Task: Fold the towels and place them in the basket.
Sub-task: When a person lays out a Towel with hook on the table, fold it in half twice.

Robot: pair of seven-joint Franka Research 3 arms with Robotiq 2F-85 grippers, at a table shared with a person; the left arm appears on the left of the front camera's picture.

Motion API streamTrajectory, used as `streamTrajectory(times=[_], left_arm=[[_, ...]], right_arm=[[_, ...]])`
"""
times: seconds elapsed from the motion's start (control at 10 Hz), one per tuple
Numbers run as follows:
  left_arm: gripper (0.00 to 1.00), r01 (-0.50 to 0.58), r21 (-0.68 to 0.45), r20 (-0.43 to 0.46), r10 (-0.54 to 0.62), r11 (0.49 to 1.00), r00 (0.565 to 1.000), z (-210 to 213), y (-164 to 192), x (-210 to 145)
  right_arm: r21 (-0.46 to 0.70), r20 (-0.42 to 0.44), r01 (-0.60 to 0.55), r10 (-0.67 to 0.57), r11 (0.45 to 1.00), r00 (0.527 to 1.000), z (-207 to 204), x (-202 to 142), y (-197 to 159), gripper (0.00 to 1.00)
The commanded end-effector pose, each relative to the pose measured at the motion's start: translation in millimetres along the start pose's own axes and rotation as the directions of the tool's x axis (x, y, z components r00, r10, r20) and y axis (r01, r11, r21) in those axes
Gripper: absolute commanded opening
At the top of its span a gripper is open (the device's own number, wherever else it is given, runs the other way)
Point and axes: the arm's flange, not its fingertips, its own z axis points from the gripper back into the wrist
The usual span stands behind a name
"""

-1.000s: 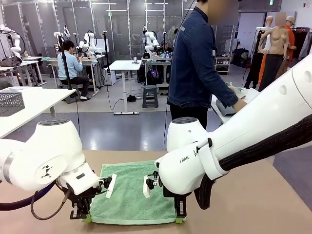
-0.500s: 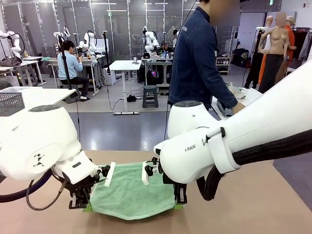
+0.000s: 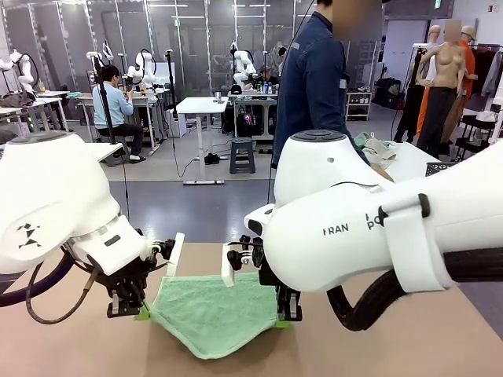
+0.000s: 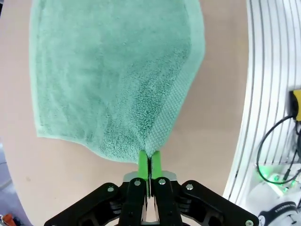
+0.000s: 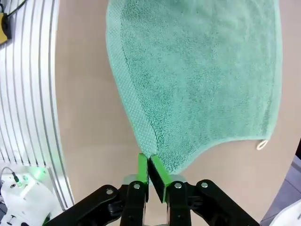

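On the front view, I see the mint green rectangular terry-cloth towel (image 3: 212,314) hanging between the left gripper (image 3: 143,312) and the right gripper (image 3: 283,318), sagging low over the brown table (image 3: 409,338). On the left wrist view, the left gripper (image 4: 149,160) is clamped on one corner. On the right wrist view, the right gripper (image 5: 150,165) pinches another corner.

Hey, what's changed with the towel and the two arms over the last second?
The left pincer and right pincer rose, each lifting a near corner of the green towel. Flat on the table before, it now sags between them. Nothing was taken or let go: both stay shut on their corners, and the towel's far part stays on the table.
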Motion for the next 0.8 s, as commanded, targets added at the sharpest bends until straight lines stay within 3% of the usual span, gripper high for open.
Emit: streamTrajectory(times=[0.0,0.3,0.7], left_arm=[[0.00,-0.014,0.017,0.001,0.014,1.000,1.000,0.7,-22.0,-19.0],[0.00,-0.008,0.024,0.006,0.007,1.000,1.000,0.9,13.2,-5.3],[0.00,0.031,-0.033,-0.013,-0.032,0.999,0.999,-8.7,71.7,-2.4]], right_arm=[[0.009,0.028,-0.018,0.017,1.000,0.999,3.9,-7.8,0.9,0.00],[-0.011,-0.014,0.016,-0.016,1.000,1.000,9.8,1.4,-36.8,0.00],[0.062,-0.037,-0.007,0.009,0.998,0.999,-1.5,12.1,-104.0,0.00]])
